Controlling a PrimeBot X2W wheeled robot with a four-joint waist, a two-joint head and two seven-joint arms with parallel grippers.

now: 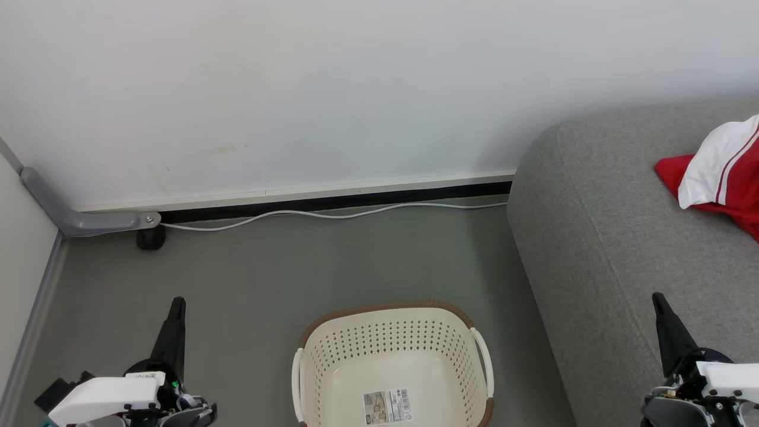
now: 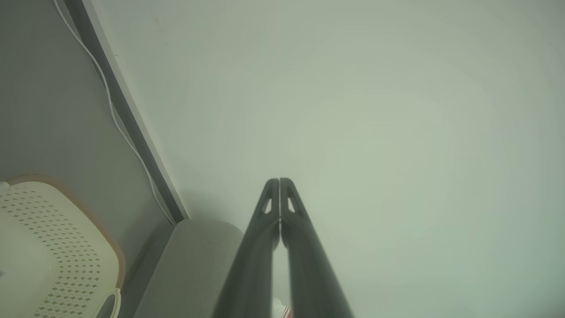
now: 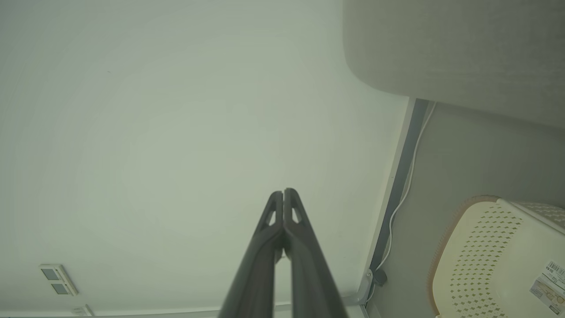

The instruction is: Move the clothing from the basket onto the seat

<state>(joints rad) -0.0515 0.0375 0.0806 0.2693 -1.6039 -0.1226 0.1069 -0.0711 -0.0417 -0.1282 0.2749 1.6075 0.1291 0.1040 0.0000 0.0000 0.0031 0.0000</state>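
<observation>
Left gripper (image 1: 177, 305) sits low at the lower left of the head view, fingers pressed together and pointing up toward the wall (image 1: 296, 89), with nothing between them. Right gripper (image 1: 658, 301) mirrors it at the lower right, fingers together, gripping nothing, its tip in front of the seat (image 1: 593, 237). In the left wrist view the left gripper (image 2: 279, 182) has both fingers meeting at the tip and aims at plain wall. The right wrist view shows the same for the right gripper (image 3: 283, 193).

The clothing (image 1: 723, 172), red with a white panel and stripe trim, lies on the seat at the far right edge of the head view, well apart from both grippers. The basket (image 1: 385, 308) stands on the floor (image 1: 267, 273) between the two arms, just beside the seat's rounded end. A paper label (image 1: 386, 407) lies on its bare bottom.

Open grey floor runs from the basket's far rim to the baseboard, where a white cable (image 1: 332, 213) trails along the wall. A grey bracket with a black wheel (image 1: 151, 237) sits in the left corner. The seat's rounded edge bounds the right side.
</observation>
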